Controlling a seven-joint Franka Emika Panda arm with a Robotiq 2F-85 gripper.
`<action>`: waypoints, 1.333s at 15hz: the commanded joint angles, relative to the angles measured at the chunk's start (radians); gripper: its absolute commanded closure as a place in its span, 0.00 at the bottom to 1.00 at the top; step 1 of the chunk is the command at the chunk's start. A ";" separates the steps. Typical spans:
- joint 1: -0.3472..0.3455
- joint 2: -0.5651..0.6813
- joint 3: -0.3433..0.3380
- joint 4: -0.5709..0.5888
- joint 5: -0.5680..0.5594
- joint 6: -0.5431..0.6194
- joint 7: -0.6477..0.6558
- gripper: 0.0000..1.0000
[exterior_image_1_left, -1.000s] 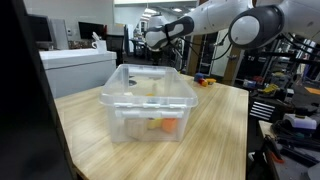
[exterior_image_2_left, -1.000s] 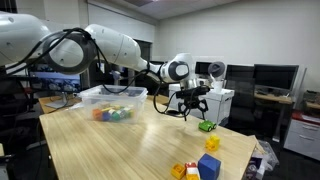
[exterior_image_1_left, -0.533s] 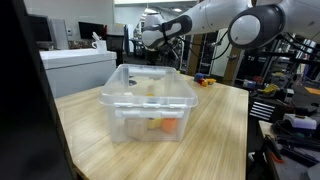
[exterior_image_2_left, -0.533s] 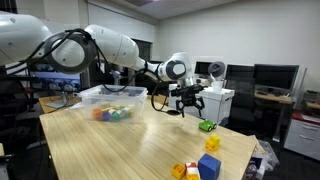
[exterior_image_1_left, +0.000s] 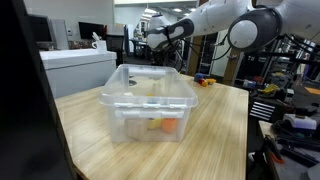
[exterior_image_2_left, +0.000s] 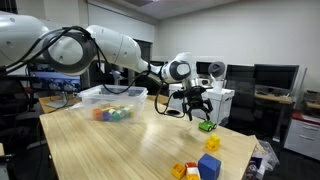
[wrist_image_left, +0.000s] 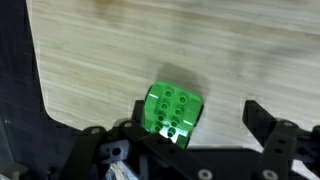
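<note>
A green studded block (wrist_image_left: 171, 114) lies on the wooden table right below my gripper (wrist_image_left: 205, 125) in the wrist view, near the left finger. The fingers are spread wide and hold nothing. In an exterior view the gripper (exterior_image_2_left: 194, 106) hovers just above and left of the green block (exterior_image_2_left: 207, 126) near the table's far edge. In an exterior view the arm (exterior_image_1_left: 165, 30) reaches behind the clear bin, and the block is hidden there.
A clear plastic bin (exterior_image_2_left: 108, 101) with several coloured blocks stands on the table (exterior_image_2_left: 120, 145); it shows in both exterior views (exterior_image_1_left: 148, 100). A blue block (exterior_image_2_left: 210, 164), a yellow block (exterior_image_2_left: 213, 143) and red-yellow pieces (exterior_image_2_left: 184, 171) lie near the table's corner.
The gripper has shifted slightly right toward the green block in an exterior view. The blocks and bin have not moved.
</note>
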 joint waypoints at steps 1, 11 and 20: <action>-0.033 0.058 -0.012 0.052 0.005 0.018 0.024 0.00; -0.082 0.248 0.011 0.300 -0.010 0.050 0.001 0.00; -0.086 0.193 0.061 0.276 0.080 0.015 0.062 0.43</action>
